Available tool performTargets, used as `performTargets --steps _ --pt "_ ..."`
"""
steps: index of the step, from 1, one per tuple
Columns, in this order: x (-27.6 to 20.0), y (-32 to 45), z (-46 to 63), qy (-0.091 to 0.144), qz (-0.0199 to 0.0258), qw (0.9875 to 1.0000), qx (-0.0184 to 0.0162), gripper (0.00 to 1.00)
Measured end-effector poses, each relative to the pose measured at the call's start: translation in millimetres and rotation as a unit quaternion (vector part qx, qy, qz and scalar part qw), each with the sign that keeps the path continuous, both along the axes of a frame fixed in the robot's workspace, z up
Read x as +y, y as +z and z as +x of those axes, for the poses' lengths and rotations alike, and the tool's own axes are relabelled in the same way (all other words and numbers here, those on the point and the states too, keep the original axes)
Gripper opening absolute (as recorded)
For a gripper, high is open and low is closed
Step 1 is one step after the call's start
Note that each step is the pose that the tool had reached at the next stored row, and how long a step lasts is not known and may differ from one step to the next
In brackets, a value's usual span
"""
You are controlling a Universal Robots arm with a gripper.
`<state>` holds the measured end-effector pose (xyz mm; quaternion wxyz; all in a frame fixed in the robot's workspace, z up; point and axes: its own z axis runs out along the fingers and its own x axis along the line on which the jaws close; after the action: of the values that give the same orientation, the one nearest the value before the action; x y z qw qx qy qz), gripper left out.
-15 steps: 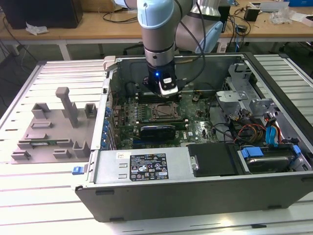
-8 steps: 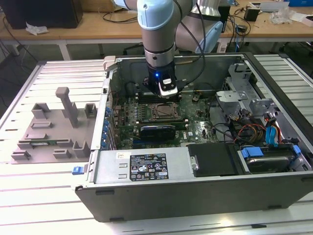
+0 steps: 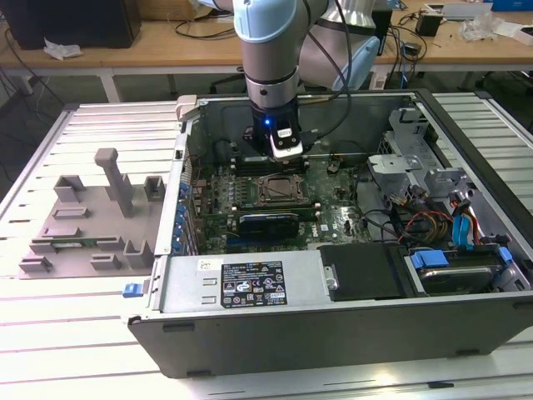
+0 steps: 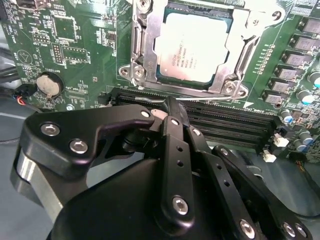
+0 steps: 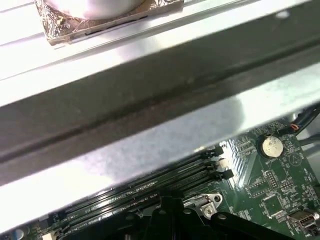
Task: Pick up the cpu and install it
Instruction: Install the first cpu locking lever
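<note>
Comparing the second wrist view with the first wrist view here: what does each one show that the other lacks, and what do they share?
In the second wrist view alone: the cpu lying in its socket frame, silver top up, with the tool's black linkage in front. In the first wrist view alone: the case's grey metal wall and a foil-wrapped block beyond it. Both share the green motherboard, its round coin battery and the long black memory slots.
</note>
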<state>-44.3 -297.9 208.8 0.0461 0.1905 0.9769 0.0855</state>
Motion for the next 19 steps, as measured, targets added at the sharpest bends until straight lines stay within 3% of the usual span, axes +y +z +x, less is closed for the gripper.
performTargets --steps 6,9,11,19 --pt "0.6 -0.3 -3.0 0.000 -0.0006 1.0000 -0.0007 0.11" --pt "0.7 -1.1 -3.0 -0.001 -0.0022 1.0000 -0.0009 0.11" --pt "0.4 -2.7 -3.0 -0.001 -0.0062 1.0000 -0.0011 0.11" --pt "0.3 -7.7 -3.0 -0.002 -0.0080 1.0000 -0.0014 0.11"
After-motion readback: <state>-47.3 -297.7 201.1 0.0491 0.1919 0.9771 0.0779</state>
